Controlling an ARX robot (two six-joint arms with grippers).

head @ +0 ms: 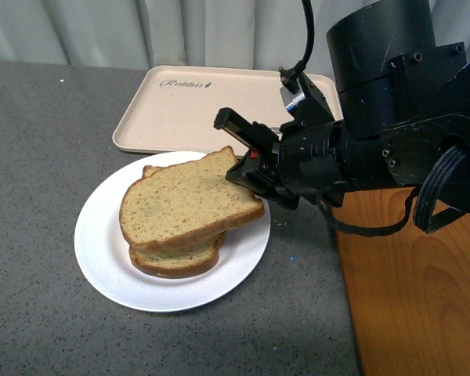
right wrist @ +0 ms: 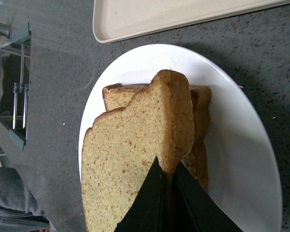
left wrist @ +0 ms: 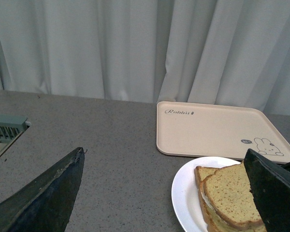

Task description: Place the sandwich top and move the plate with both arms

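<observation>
The front camera looks down from the robot's body onto the grey speckled tabletop (head: 39,157), facing the pale pleated curtain (head: 180,31). The left wrist camera sits low, looking almost level across the table toward that curtain. The right wrist camera hangs close, steeply above the tan, brown-speckled top bread slice (head: 188,196). All three share that slice, the round white plate (head: 102,258) and the beige rectangular rabbit-print tray (head: 188,110).

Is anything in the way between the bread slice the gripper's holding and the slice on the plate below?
Nothing visible does. The right gripper is shut on the sandwich top, which hangs tilted directly over the lower slice on the plate, with nothing seen between them.
</observation>
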